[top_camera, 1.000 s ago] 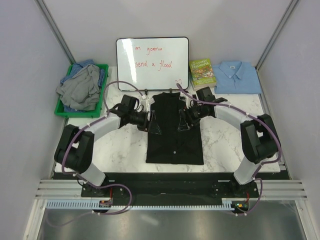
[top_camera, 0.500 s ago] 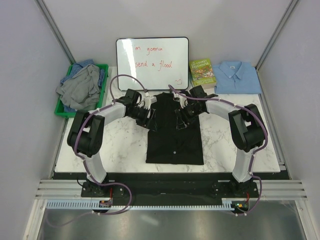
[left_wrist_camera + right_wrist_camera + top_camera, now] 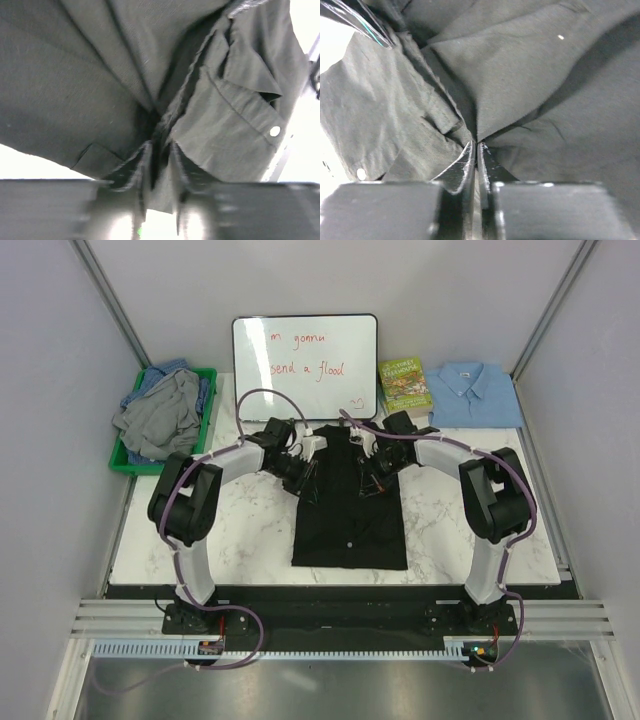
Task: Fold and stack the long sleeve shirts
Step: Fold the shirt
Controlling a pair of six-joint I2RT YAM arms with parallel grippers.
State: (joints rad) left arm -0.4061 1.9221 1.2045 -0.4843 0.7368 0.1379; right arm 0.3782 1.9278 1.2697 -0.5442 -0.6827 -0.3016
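Arms [image 3: 225, 462]: elbows drawn inward since a second ago.
Left gripper [image 3: 159, 150]: fingers clamped on black shirt [image 3: 350, 530] fold.
Right gripper [image 3: 476, 147]: fingers pinched together on same shirt.

Left arm [image 3: 215, 472] and right arm [image 3: 455, 455]: white link shells, black joint housings; a purple cable [image 3: 262, 393] loops along each. Left hand [image 3: 308, 483], right hand [image 3: 368, 483]: black, glossy tapered fingers [image 3: 457, 172].

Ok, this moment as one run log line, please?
phase: grasp | left end effector: shut on black shirt | right end effector: shut on black shirt
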